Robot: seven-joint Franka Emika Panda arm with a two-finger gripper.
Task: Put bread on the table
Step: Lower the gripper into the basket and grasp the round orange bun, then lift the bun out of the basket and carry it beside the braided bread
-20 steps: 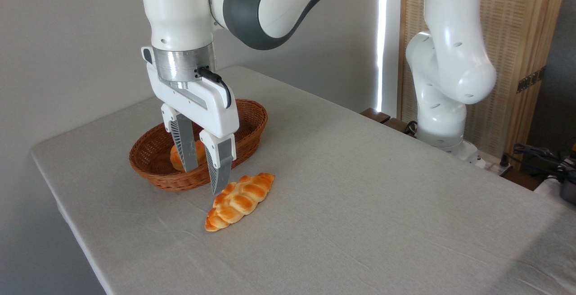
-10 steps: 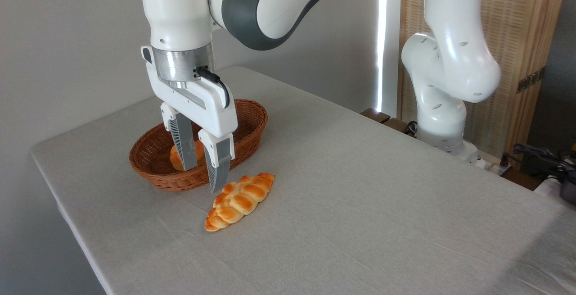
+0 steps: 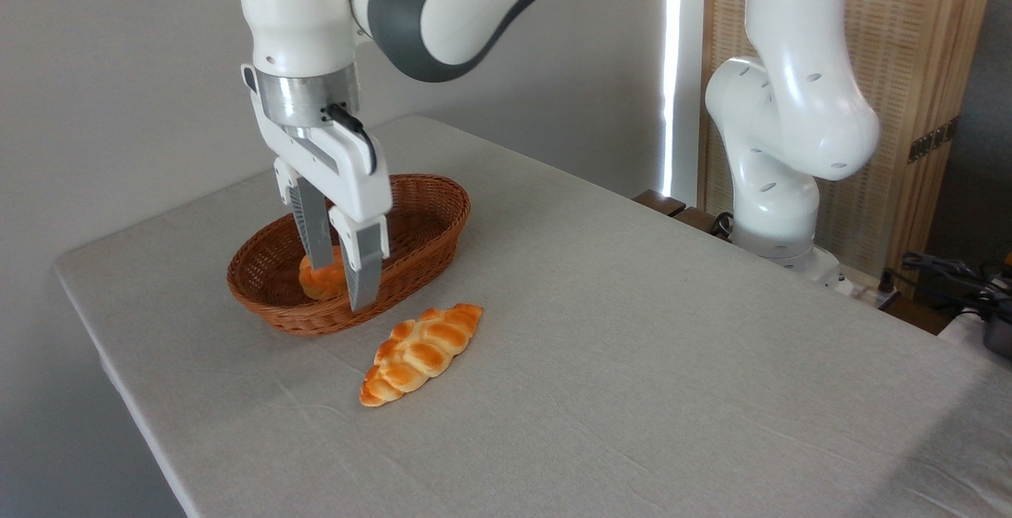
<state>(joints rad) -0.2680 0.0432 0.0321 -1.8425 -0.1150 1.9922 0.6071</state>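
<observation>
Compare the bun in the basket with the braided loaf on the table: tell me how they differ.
The bun is small and roundish; the braided loaf is longer, with pointed ends. The bun lies inside the wicker basket; the loaf lies on the bare table cloth in front of it. The gripper partly hides the bun, its open fingers flanking it; the loaf is fully visible, with the basket close behind it. Both are glossy orange-golden.
</observation>
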